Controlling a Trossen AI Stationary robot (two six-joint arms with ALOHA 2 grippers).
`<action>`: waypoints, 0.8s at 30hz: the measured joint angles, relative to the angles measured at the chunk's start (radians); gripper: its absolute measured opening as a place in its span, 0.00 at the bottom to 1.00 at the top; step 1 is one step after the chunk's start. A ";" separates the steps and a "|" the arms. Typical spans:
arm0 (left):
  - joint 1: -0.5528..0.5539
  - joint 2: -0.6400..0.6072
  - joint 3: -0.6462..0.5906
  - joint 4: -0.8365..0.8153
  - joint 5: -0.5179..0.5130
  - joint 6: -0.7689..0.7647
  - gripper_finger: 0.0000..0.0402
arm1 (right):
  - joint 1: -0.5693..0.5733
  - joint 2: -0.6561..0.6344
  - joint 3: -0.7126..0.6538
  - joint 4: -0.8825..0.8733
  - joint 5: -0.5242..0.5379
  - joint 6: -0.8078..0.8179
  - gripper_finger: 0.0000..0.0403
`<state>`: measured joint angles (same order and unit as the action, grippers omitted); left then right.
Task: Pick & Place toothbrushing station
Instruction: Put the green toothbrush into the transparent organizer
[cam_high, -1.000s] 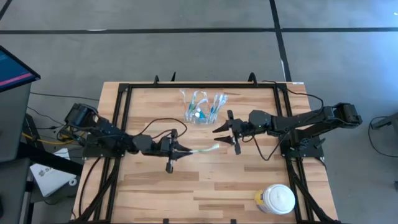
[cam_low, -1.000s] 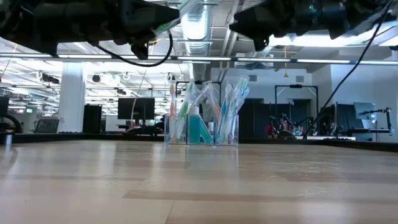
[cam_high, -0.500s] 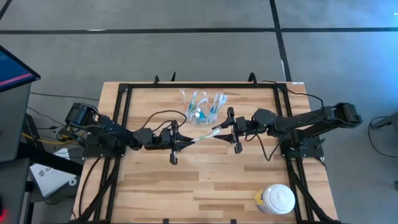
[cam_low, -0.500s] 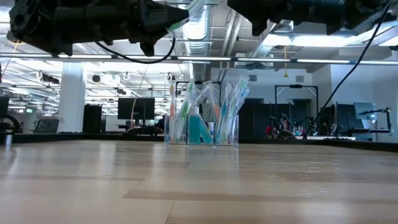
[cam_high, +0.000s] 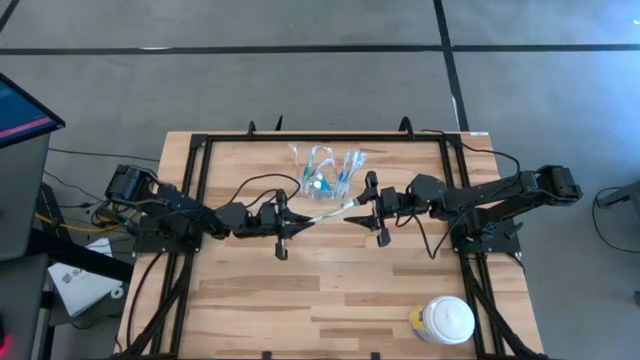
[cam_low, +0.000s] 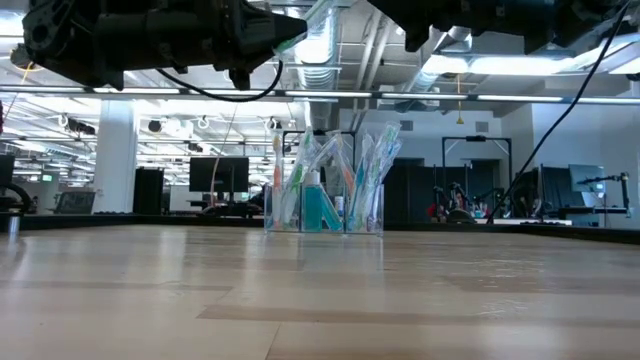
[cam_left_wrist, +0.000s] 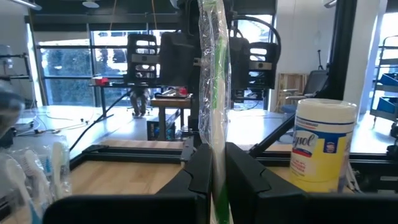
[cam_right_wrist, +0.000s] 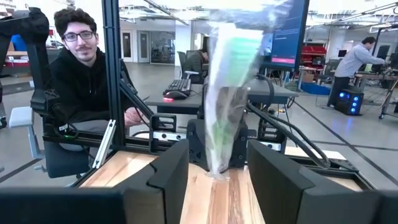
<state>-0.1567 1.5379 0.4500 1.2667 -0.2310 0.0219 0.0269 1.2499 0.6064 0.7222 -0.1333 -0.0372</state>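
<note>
Above mid-table: left gripper (cam_high: 291, 222) clenched on thin green plastic-wrapped toothbrush (cam_high: 332, 213); right gripper (cam_high: 366, 208) spread around its far end, not gripping.

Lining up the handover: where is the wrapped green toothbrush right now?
In the high view the wrapped green toothbrush hangs mid-table between the left gripper, shut on it, and the right gripper, just in front of the clear holder.

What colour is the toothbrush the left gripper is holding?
Green, in a clear wrapper: toothbrush in the left gripper; clearest in the left wrist view.
</note>
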 joint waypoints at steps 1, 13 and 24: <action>0.002 0.000 0.000 0.000 0.000 0.000 0.04 | 0.000 0.000 0.000 0.000 0.000 0.000 0.38; 0.003 0.000 0.011 0.007 0.000 0.026 0.04 | 0.000 0.000 0.000 0.019 0.000 -0.002 0.39; 0.005 0.101 0.091 0.008 -0.001 0.077 0.04 | 0.000 0.000 0.000 0.019 -0.001 -0.018 0.40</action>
<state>-0.1514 1.6386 0.5409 1.2750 -0.2321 0.0993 0.0269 1.2503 0.6064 0.7410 -0.1341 -0.0551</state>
